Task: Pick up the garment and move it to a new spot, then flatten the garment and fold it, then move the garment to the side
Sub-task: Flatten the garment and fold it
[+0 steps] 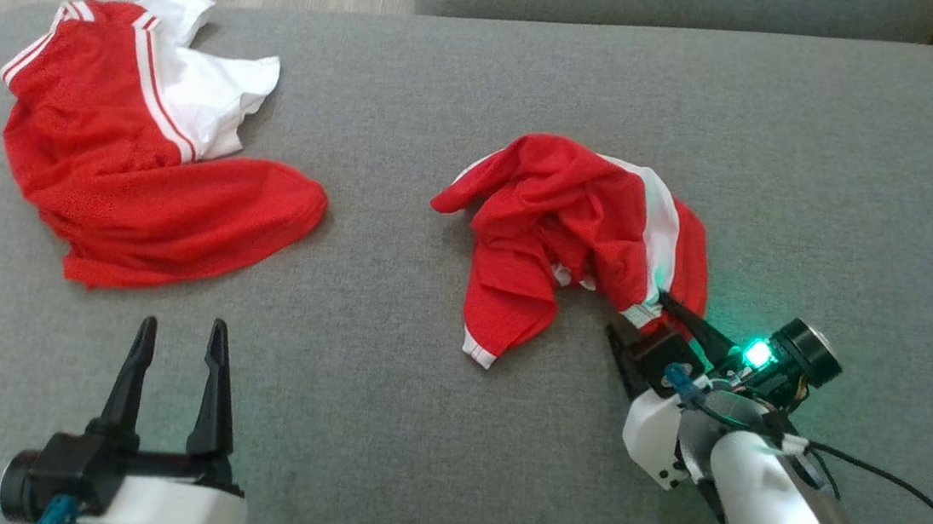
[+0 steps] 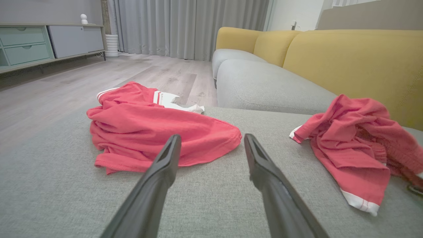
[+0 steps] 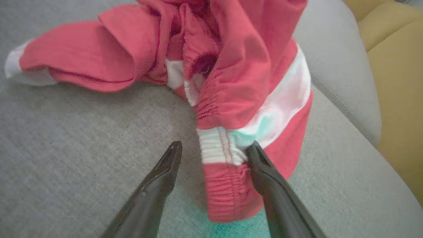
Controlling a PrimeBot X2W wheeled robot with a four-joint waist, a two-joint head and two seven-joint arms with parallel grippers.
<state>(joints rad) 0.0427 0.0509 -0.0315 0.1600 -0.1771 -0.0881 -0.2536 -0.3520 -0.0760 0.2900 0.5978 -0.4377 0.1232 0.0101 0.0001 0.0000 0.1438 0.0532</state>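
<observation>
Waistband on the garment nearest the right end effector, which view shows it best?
Right wrist view: the waistband lies close up inside the open right end effector. Head view catches a small striped bit; left wrist view shows the garment, waistband unclear.

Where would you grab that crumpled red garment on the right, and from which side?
By the gathered waistband, from its near right edge: it forms a thick ridge sticking out of the garment toward the open right hand, which straddles it.

Grey cushion [image 2: 49, 198] is noted beneath the left gripper [image 2: 212, 138]. Ahead, wooden floor [image 2: 66, 86], grey curtains [image 2: 185, 26] and a drawer cabinet [image 2: 26, 43] are seen; yellow backrest [image 2: 347, 56] to its right.
</observation>
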